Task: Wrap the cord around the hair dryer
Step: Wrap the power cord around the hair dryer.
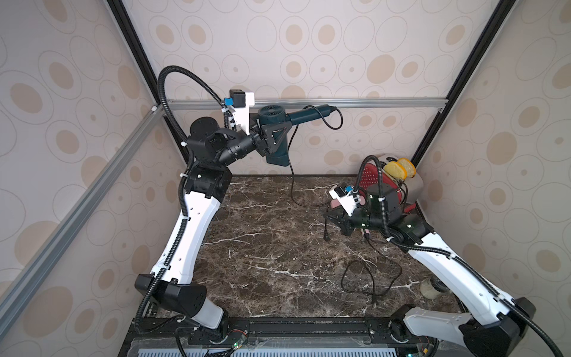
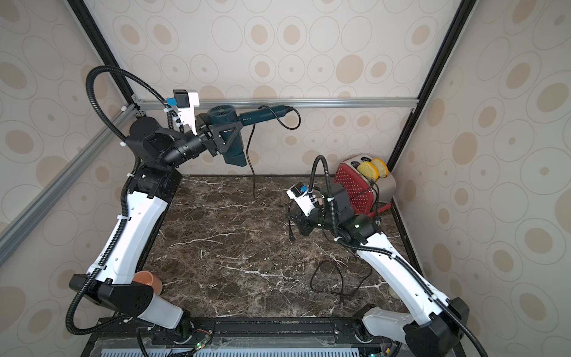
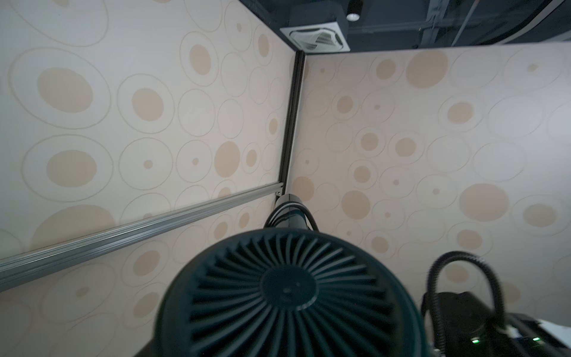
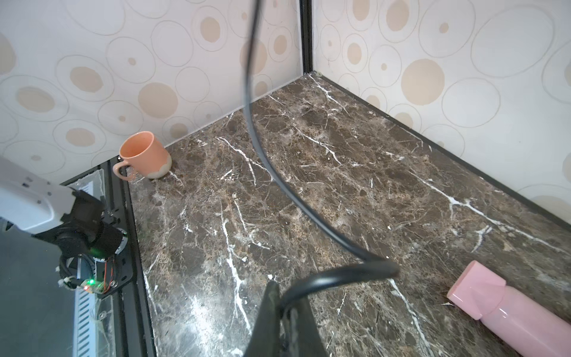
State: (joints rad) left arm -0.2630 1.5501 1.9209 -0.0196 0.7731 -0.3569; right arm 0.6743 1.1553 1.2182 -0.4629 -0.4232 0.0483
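Two grippers are busy, and both are closed on something. The left gripper [image 1: 276, 136] is clamped on the hair dryer [image 1: 304, 115] and holds it high up, in the upper middle of both top views, well above the table [image 1: 262, 247]. Its handle lies sideways and points to the right of the frame. Its nozzle points down.

The cord [image 1: 292, 185] comes out of the right end of the handle and makes a small loop. Then it hangs down toward the table and runs to the lower right, into the right gripper [image 1: 334, 217], which is pinched shut on it near the plug [image 1: 326, 237]. The plug dangles below.

So the dryer lies up and to the left of the right gripper, well apart. I think the right arm must carry the cord up and round the sideways handle — it has the loose end.

The toaster [image 2: 355, 188] in the right corner has two slices of bread [image 2: 369, 170] in its slots. The mug [image 4: 145, 156] looks empty.
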